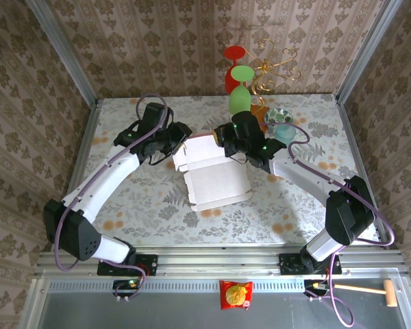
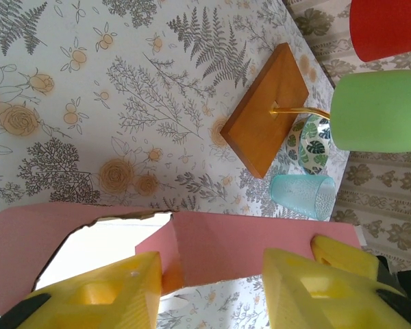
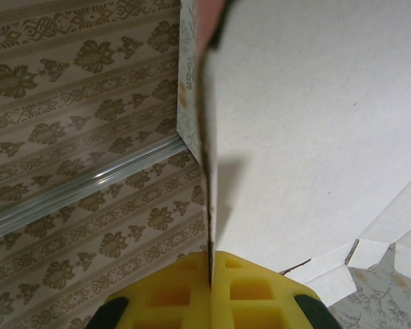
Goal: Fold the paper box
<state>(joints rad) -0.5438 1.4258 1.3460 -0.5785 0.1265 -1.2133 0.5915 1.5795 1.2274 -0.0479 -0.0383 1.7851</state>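
Lying on the flowered worktop [image 1: 144, 199], the paper box [image 1: 216, 179] is sitting between the two claws with its pale inner face up. The right claw [image 3: 210, 274] is clenching a raised flap of the box edge-on. The left claw [image 2: 212, 274] is hovering released, its fingers spread, with the box's pink wall just ahead of its tips. Farther beyond it, a wooden base [image 2: 267, 110] and a blue cup [image 2: 303, 195] are standing.
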